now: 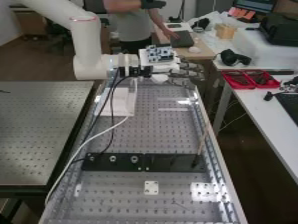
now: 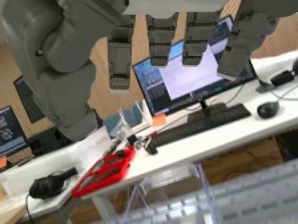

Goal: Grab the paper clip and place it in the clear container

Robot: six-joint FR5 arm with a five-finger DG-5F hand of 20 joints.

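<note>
Grey fingers (image 2: 159, 42) are hanging straight and apart before the wrist camera

In the high view the hand (image 1: 191, 70) is hovering over the far part of the perforated bench (image 1: 113, 192), pointing towards the view's right, its fingers gripping nothing visible. The wrist view is showing the thumb (image 2: 66, 85) standing well away from them.

Clear walls of the clear container (image 2: 207, 187) are rising in the wrist view, short of the red tray (image 2: 106, 172); whether they are enclosing anything, I cannot tell. On the side bench (image 1: 265, 102), the red tray's two compartments are holding small dark things. Across the perforated bench, the long black holder (image 1: 143, 162) is carrying round metal pieces (image 1: 113, 158) in its left part, while a thin stick (image 1: 202, 142) is rising at a tilt from its right end.

Near the white plate (image 1: 151, 187), a thin shape (image 1: 178, 204) is lying slantwise, its long axis running down towards the view's right; whether that is the paper clip, I cannot tell.
</note>
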